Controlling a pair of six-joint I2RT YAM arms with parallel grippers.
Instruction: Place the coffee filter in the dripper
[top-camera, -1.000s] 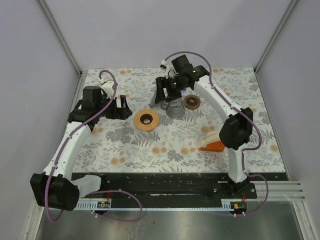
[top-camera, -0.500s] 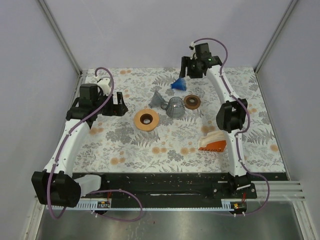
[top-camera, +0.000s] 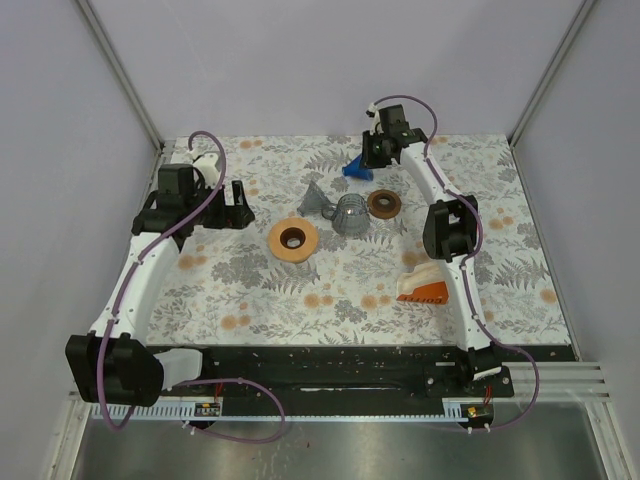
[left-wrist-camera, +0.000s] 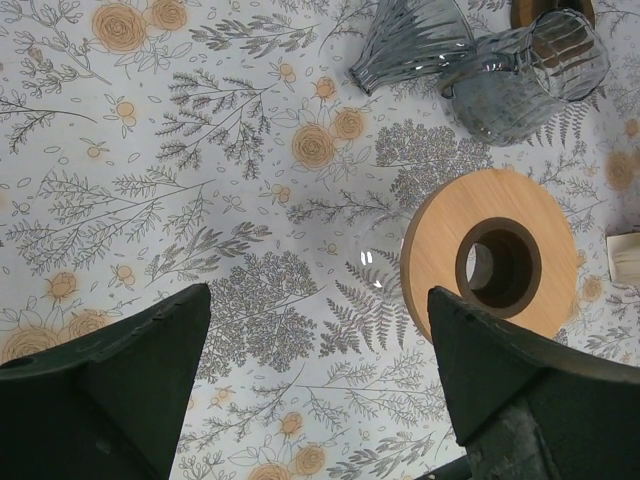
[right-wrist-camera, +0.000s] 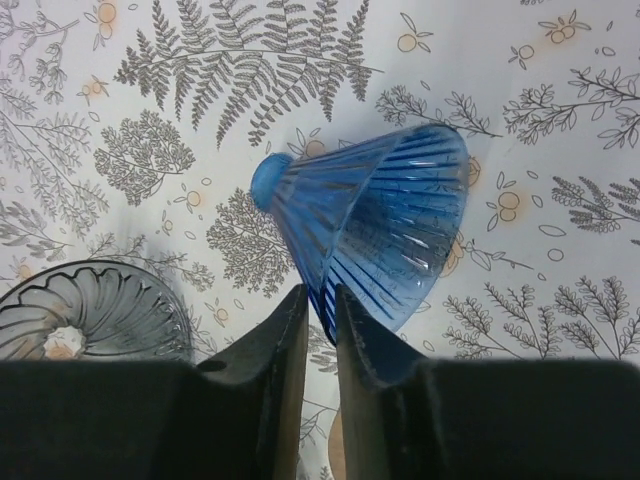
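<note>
The right arm reaches straight out to the far side of the table (top-camera: 250, 290), its gripper (top-camera: 372, 155) pinched nearly shut on the wall of the blue dripper (right-wrist-camera: 375, 225) beside its rim, the dripper still resting on the cloth. The dripper lies tipped over, long axis roughly level, narrow tip toward the left and open mouth toward the right. The left arm is bent over the left side, its gripper (left-wrist-camera: 315, 300) spread wide and holding nothing, with the wooden ring (left-wrist-camera: 490, 265) just ahead of it.
</note>
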